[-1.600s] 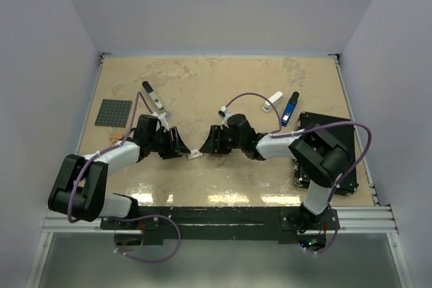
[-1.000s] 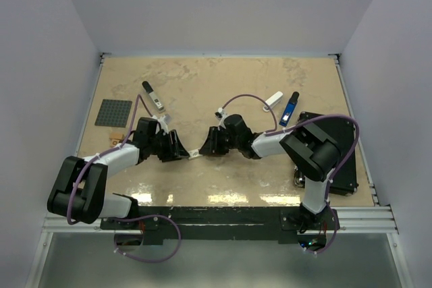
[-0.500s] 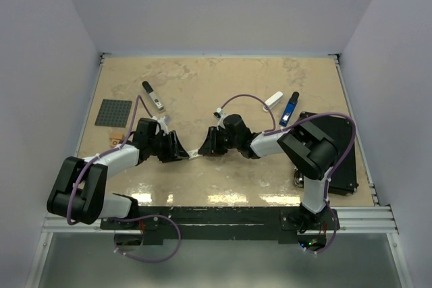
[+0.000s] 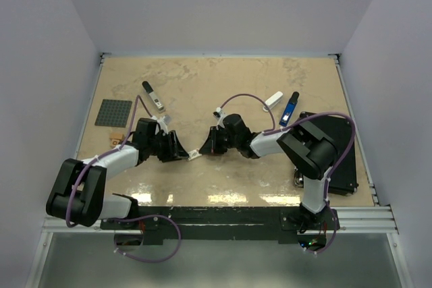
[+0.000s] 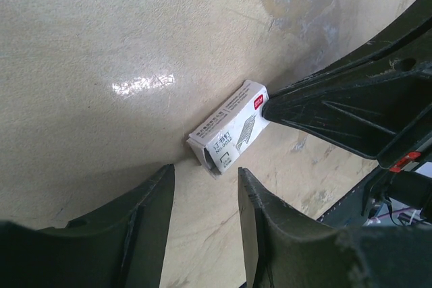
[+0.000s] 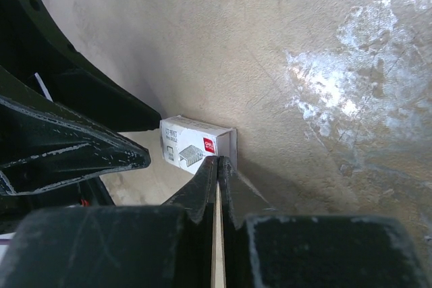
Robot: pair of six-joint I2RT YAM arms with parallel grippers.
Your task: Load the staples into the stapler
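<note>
Seen from above, the staple box lies on the table at near centre, between the left gripper and the right gripper. The left wrist view shows the left gripper spread, with the box just beyond its tips and not pinched. In the right wrist view the right gripper is pressed together and empty, its tip against the box. Loading looks not yet begun.
</note>
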